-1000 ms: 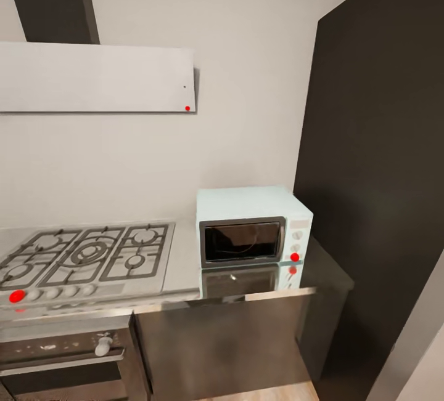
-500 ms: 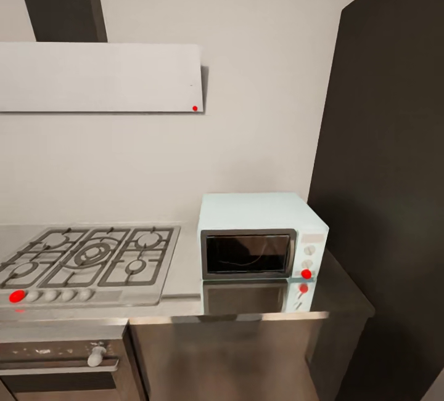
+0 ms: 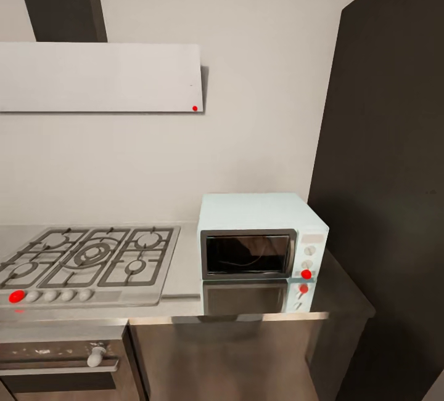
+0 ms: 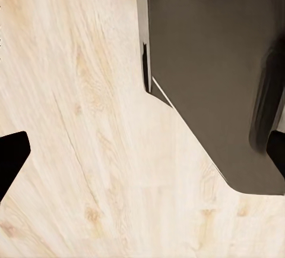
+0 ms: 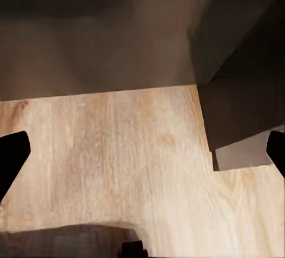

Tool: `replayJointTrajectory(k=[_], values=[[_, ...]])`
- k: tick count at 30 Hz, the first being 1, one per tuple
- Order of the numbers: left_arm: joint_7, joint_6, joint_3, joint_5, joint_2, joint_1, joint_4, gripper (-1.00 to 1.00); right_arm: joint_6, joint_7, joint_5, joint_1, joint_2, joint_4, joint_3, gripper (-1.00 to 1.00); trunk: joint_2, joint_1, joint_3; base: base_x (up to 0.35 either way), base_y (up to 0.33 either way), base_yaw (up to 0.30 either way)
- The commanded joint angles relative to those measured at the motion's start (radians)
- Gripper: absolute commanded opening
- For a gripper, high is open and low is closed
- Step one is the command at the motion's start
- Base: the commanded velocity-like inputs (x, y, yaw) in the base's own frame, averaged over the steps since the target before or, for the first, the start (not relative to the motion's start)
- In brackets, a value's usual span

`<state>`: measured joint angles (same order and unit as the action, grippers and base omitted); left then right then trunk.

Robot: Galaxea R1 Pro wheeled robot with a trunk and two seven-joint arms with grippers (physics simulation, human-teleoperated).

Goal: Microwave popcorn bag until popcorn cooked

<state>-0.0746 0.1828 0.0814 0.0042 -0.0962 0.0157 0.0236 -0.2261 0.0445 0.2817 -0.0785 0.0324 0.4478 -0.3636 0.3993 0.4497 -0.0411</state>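
Observation:
The pale mint-blue microwave (image 3: 262, 234) stands on the grey countertop (image 3: 184, 271) against the wall, its dark glass door (image 3: 248, 254) shut and its knobs down the right side. The popcorn bag and the popcorn are out of view. My left gripper (image 4: 142, 157) is open, its black fingertips (image 4: 12, 158) far apart over a pale wooden floor (image 4: 89, 121) beside a dark cabinet base. My right gripper (image 5: 142, 154) is open too, above the same floor (image 5: 119, 145), with nothing between its fingers.
A gas hob (image 3: 89, 256) with black grates lies left of the microwave, with a black built-in oven (image 3: 61, 364) under it. A white hood (image 3: 98, 77) hangs above. A tall dark cabinet (image 3: 388, 173) closes off the right side. Glossy dark cabinet fronts (image 3: 228, 358) run below the worktop.
The whole head picture shifted and levelled in the first half second, so the camera moved. Since then it has held still. Nothing on the counter has moved.

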Motion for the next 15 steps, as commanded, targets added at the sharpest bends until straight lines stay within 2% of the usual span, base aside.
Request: replayJointTrajectory(k=[1,3,7,9,11,15], values=[[-0.004,0.005,0.008,0.000,0.000,0.000,0.002,1.00,-0.004,0.005,0.008,0.000,0.002,0.028,-0.007,1.00,0.001,0.000,0.001,0.000,0.000,0.000],[-0.004,0.003,0.008,0.000,0.000,0.000,0.002,1.00,-0.004,0.007,0.008,0.000,0.004,0.097,0.015,1.00,0.001,0.000,0.001,0.000,0.000,0.000],[-0.004,0.001,0.008,0.000,0.000,0.000,0.002,1.00,-0.005,0.006,0.008,0.000,0.006,0.206,0.138,1.00,0.001,0.000,0.001,0.000,0.000,0.000],[-0.004,0.001,0.008,0.000,0.000,0.000,0.002,1.00,-0.005,0.006,0.008,0.000,0.006,0.262,0.182,1.00,0.001,0.000,0.001,0.000,0.000,0.000],[-0.004,0.001,0.008,0.000,0.005,0.000,0.002,1.00,-0.003,0.006,0.007,0.000,0.006,0.326,0.203,1.00,0.001,0.000,0.001,0.000,0.000,0.000],[-0.004,0.001,0.008,0.000,0.011,0.000,0.002,1.00,-0.002,0.005,0.006,0.000,0.009,0.457,0.220,1.00,0.001,0.000,0.001,0.000,0.000,0.000]])
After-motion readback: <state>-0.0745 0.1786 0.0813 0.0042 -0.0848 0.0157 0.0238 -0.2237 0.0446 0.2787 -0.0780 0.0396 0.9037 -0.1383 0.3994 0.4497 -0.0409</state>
